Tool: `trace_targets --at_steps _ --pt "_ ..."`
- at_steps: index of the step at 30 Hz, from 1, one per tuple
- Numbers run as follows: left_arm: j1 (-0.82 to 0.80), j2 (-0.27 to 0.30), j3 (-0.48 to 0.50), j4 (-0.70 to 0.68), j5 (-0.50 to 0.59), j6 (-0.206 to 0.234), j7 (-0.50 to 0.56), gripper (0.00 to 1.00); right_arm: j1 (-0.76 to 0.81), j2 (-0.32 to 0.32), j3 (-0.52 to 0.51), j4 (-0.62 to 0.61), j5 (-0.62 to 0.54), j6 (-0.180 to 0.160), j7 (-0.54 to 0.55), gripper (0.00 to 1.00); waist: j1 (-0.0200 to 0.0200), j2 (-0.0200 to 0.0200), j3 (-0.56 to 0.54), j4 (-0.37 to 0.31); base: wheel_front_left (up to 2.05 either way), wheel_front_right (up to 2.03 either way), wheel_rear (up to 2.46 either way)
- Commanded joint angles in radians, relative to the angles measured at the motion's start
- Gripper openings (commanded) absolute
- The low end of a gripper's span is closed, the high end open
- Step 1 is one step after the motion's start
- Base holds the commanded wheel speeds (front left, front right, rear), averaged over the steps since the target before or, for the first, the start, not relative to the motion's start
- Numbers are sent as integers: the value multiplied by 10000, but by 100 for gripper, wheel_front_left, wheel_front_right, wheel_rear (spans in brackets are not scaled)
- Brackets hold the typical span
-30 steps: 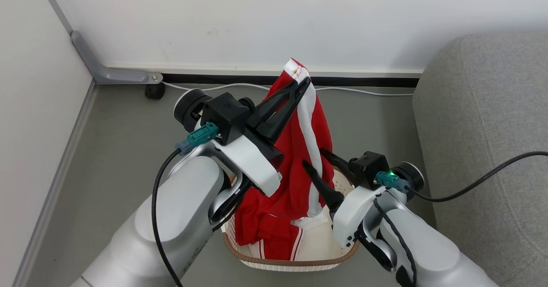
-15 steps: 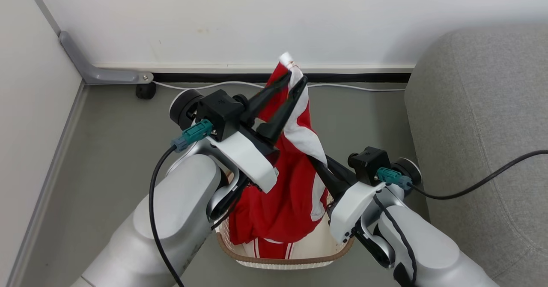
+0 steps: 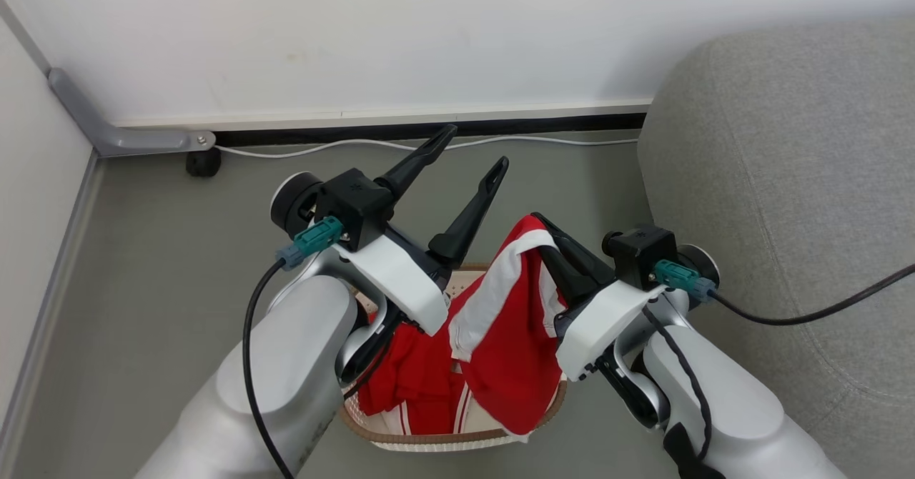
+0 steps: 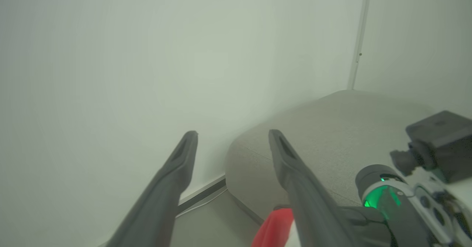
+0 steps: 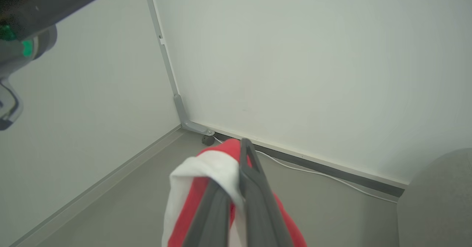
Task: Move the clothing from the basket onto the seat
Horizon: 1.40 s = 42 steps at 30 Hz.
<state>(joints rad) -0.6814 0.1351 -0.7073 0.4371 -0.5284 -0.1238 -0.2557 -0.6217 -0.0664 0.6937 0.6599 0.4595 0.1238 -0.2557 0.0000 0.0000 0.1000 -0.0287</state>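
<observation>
Your left gripper [image 3: 473, 149]: jaws spread wide, holding nothing, fingers pointing up over the floor [image 3: 164, 250] behind the basket [image 3: 436, 437]. Your right gripper [image 3: 541, 233]: jaws pinched tight on the white band of a red garment [image 3: 511, 354]. You have that garment lifted. Its top fold drapes over the fingers, and the rest hangs down over the basket's right side, with the hem reaching past the front rim. The other clothing [image 3: 418, 382], red with white stripes, lies bunched in the basket's left half, partly hidden by your left arm. The basket sits on the grey floor between your two forearms. The seat [image 3: 786, 179] is to the basket's right; your right arm hides the gap between them. A white cable [image 3: 322, 150] runs along the wall base, well behind the basket.
</observation>
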Motion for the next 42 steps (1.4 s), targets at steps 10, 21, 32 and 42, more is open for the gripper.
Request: trace_targets --at_steps 10,21,32,42 --pt "511 211 630 -215 195 -68 -60 100 619 -81 -1089 -1234 -415 69 -61 0 0 0 -17 -1158 0 0 0" --pt "1108 215 833 -297 267 -68 -60 100 869 -173 -1822 -1954 -659 69 -61 0 0 0 -84 -2784 0 0 0" --pt "1411 109 993 -410 249 -69 -60 100 1096 -197 -2009 -2381 -560 69 -61 0 0 0 -235 -4441 0 0 0" --pt "1327 28 849 -419 306 -69 -61 100 1270 -410 -2440 -3013 -556 69 -61 0 0 0 -25 -5024 0 0 0"
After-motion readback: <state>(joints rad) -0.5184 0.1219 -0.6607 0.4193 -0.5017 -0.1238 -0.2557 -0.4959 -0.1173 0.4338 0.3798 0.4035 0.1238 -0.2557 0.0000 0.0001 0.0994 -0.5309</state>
